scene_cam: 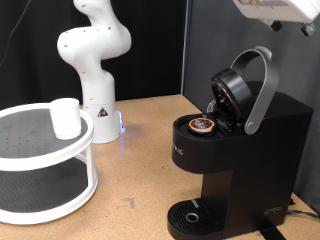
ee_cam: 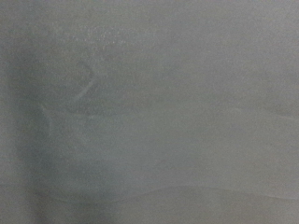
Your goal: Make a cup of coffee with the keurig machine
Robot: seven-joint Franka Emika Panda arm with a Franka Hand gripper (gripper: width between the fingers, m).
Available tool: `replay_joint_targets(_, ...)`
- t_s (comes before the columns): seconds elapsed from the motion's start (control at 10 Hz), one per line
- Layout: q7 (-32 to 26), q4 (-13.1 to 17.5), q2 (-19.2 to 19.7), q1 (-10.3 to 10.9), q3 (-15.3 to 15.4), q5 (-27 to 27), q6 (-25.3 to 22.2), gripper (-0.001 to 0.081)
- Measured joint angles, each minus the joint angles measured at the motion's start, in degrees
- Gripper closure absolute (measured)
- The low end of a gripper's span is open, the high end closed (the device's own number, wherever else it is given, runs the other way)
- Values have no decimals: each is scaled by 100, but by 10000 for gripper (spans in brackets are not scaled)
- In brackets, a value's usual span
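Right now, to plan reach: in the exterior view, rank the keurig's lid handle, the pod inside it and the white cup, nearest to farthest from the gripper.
The gripper shows only partly, at the top right edge.
1. lid handle: raised, just below it.
2. pod: in the open chamber, lower and further left.
3. cup: on the white rack, far left.

Cup (scene_cam: 66, 117): small, plain white, no handle, upright on top tier of round white two-tier stand (scene_cam: 30, 160), exterior view's left. Keurig machine (scene_cam: 240, 150): black, boxy, exterior view's right, well apart from cup; silver-grey lid handle (scene_cam: 262, 90) raised, brew head open, brown-topped pod (scene_cam: 203, 124) seated in holder; circular drip tray (scene_cam: 192, 216) bare.
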Motion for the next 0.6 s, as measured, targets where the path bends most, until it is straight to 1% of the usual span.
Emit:
replay_joint_targets(0.1, -9, 1, 40, 0, 23, 6, 17, 6)
replay_joint_targets(0.3, -17, 1, 63, -1, 24, 12, 15, 271)
replay_joint_targets(0.4, -17, 0, 67, -5, 17, -11, -17, 271)
replay_joint_targets(0.5, -17, -6, 69, -21, 7, -71, -64, 406)
replay_joint_targets(0.6, -17, -9, 70, -44, -20, -151, -210, 406)
